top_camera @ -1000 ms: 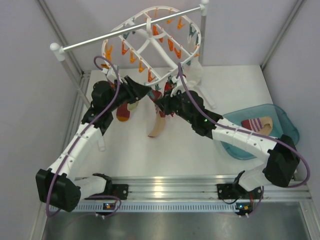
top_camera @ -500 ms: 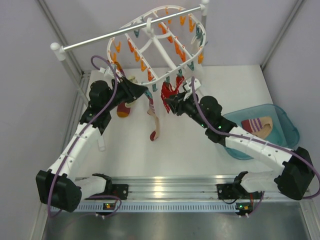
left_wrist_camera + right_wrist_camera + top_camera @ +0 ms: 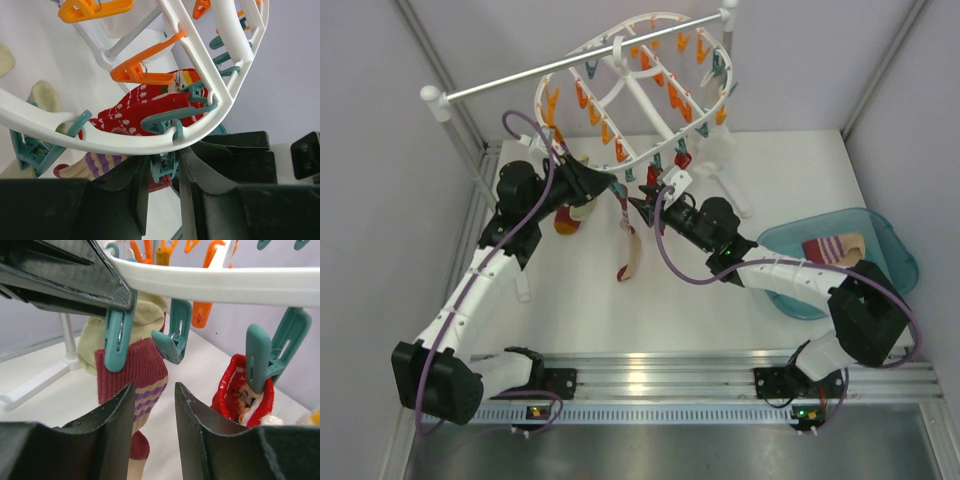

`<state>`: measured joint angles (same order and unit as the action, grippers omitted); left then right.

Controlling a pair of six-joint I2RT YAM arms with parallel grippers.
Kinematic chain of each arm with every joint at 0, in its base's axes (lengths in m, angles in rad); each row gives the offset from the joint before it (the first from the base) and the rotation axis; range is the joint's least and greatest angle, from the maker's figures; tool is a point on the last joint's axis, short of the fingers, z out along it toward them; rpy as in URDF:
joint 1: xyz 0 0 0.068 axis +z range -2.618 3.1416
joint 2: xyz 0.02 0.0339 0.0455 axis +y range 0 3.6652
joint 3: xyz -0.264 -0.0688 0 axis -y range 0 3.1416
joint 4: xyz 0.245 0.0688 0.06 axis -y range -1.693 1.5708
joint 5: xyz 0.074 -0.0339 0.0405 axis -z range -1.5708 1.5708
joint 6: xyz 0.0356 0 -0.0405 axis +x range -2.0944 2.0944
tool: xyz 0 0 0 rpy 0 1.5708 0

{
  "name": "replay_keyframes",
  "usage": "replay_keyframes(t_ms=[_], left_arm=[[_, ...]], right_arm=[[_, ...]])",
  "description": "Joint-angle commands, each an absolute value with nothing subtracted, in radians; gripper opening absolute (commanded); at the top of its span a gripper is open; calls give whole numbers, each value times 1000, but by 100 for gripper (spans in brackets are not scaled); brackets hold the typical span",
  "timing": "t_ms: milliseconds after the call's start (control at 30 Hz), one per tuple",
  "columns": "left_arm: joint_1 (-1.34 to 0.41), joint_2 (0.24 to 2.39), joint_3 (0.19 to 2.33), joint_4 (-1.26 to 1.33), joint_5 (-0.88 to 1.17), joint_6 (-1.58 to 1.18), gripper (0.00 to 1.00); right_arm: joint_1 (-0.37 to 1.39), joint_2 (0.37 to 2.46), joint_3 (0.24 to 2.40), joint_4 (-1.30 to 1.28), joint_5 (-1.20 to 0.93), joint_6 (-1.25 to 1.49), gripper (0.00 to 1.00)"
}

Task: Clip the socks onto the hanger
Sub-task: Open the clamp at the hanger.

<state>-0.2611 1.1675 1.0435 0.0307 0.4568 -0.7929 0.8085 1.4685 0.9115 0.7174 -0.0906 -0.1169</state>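
Observation:
The white oval hanger (image 3: 632, 88) hangs from the rail; its rim also shows in the left wrist view (image 3: 125, 142) and in the right wrist view (image 3: 225, 282). One cream-beige sock (image 3: 627, 250) with a maroon cuff (image 3: 132, 372) and red toe hangs from a teal clip (image 3: 117, 337). The other sock (image 3: 835, 247) lies in the blue bin. My left gripper (image 3: 612, 187) is closed round that teal clip (image 3: 169, 167) just under the rim. My right gripper (image 3: 642, 205) is open and empty (image 3: 154, 387), a little in front of the hanging sock.
A red patterned sock (image 3: 145, 102) is clipped beside it (image 3: 245, 390). A maroon sock (image 3: 566, 218) and a pale yellow one (image 3: 145, 315) hang further left. The metal rail (image 3: 585, 62) on white posts crosses the back. The blue bin (image 3: 880, 235) stands at the right.
My right gripper has let go of the beige sock and drawn back a little. The sock now hangs from the teal clip. The hanger swung earlier and has settled.

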Motion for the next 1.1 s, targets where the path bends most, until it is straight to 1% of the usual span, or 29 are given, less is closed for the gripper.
replay_keyframes(t_ms=[0, 133, 200, 267, 400, 567, 633, 700, 733, 767, 833, 933, 1067], left_arm=[[-252, 1129, 1058, 72, 472, -787, 27], [-249, 1124, 1055, 63, 479, -785, 28], [-247, 1124, 1052, 61, 483, -785, 29], [-242, 1124, 1052, 57, 485, -785, 29], [-232, 1120, 1046, 49, 486, -785, 38], [-229, 1117, 1046, 55, 486, -791, 35], [-229, 1115, 1046, 58, 486, -793, 34], [-227, 1112, 1043, 60, 489, -790, 38], [-227, 1111, 1043, 60, 489, -790, 45], [-227, 1111, 1043, 60, 488, -787, 49], [-227, 1112, 1042, 60, 488, -785, 54], [-227, 1114, 1043, 64, 494, -785, 56], [-227, 1112, 1043, 69, 489, -781, 55]], right_arm=[[804, 1505, 977, 871, -72, -147, 37], [801, 1545, 999, 902, -52, -150, 39], [801, 1554, 1009, 913, -52, -152, 42], [801, 1565, 1019, 922, -54, -153, 42], [799, 1572, 1029, 936, -72, -160, 42], [796, 1557, 1014, 902, -81, -173, 41], [795, 1531, 990, 870, -89, -178, 43], [788, 1506, 951, 830, -101, -189, 49], [788, 1481, 940, 812, -103, -192, 49], [778, 1467, 919, 783, -106, -192, 50], [767, 1430, 901, 755, -126, -184, 50], [749, 1390, 893, 677, -167, -164, 52], [726, 1368, 884, 644, -242, -130, 52]])
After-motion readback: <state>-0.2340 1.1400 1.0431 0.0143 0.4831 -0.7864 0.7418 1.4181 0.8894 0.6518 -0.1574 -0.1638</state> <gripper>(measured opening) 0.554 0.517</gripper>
